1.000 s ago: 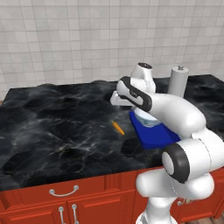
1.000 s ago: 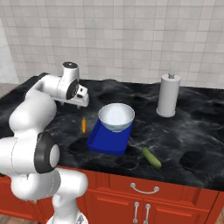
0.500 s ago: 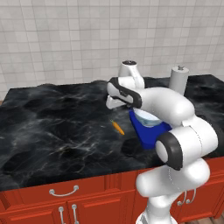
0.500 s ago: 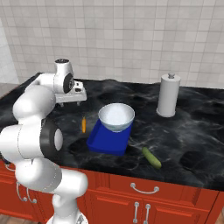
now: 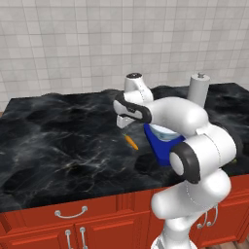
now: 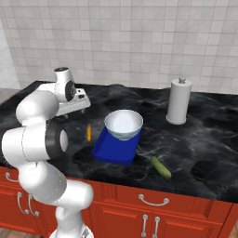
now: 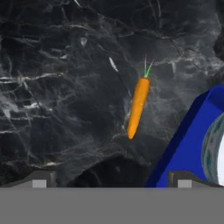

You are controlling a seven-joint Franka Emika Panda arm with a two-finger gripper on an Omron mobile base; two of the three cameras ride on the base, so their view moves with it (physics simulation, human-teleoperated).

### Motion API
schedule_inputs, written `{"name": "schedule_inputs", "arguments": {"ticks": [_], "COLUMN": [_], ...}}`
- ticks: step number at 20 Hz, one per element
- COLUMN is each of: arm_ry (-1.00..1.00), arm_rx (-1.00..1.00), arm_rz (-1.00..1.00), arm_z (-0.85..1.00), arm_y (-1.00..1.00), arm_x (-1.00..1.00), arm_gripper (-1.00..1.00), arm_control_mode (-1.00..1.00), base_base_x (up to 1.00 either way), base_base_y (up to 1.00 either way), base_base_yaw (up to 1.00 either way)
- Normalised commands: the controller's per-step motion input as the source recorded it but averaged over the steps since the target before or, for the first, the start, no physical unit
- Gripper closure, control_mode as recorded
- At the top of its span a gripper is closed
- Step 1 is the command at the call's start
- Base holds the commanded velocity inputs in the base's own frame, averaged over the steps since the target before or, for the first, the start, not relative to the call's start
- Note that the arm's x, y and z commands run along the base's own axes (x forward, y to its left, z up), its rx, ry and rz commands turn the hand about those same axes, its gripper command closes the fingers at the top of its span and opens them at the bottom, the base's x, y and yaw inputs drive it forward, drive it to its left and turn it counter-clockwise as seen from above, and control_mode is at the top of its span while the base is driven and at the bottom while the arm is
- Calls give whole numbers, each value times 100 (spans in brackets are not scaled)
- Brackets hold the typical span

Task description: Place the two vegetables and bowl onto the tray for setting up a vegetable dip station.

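Gripper (image 7: 111, 180) wide open, holding nothing, hovering above black marble counter (image 5: 58, 141). Carrot (image 7: 138, 107) flat on counter just left of blue tray (image 6: 114, 148), not touching it. White bowl (image 6: 123, 124) already sitting on tray's far end. Green cucumber (image 6: 161, 168) on counter right of tray, near front edge. White cylinder roll (image 6: 179, 101) upright further back.
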Motion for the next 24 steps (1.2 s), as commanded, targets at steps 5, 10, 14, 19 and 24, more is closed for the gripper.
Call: {"name": "schedule_inputs", "arguments": {"ticks": [5,10,14,19,24], "arm_ry": [0,1,2,0,0], "arm_rx": [-5,-3,-3,0,0], "arm_rz": [13,10,6,1,0], "arm_z": [-28,-26,-27,-27,-25], "arm_y": [1,0,0,0,0], "arm_x": [18,16,17,10,6], "arm_gripper": [-100,-100,-100,-100,-100], "arm_control_mode": [-100,-100,-100,-100,-100], "base_base_x": [0,0,0,0,0], "base_base_y": [0,0,0,0,0], "base_base_yaw": [0,0,0,0,0]}}
